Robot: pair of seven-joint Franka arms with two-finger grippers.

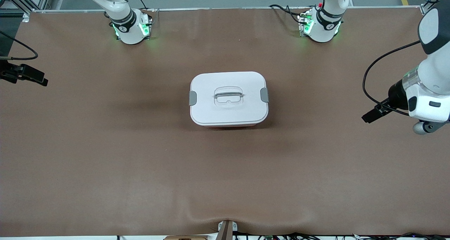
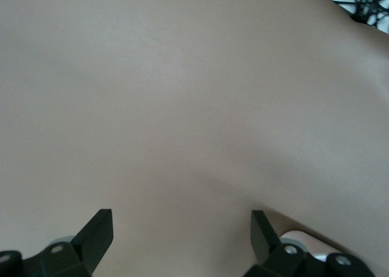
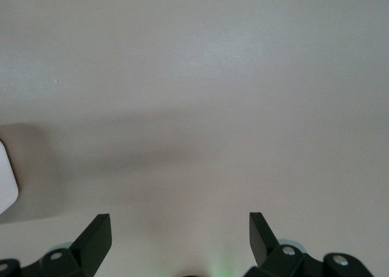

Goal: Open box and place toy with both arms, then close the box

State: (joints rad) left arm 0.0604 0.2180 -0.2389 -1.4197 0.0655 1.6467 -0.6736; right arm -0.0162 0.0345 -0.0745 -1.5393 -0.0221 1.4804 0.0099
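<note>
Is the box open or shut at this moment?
Shut: the white lid lies flat on the box, with both grey clips at its sides.

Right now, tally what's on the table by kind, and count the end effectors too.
Box, lid on: 1
Grey side clips on the box: 2
Open end effectors, left and right, both over bare table: 2
Toy: 0 in view
Total: 5

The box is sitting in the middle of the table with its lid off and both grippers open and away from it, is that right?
Not quite. The box sits mid-table, but its white lid is on, with the grey clips at both ends; the front view shows this. The rest holds: the left gripper and the right gripper are open, each over bare table away from the box.
</note>
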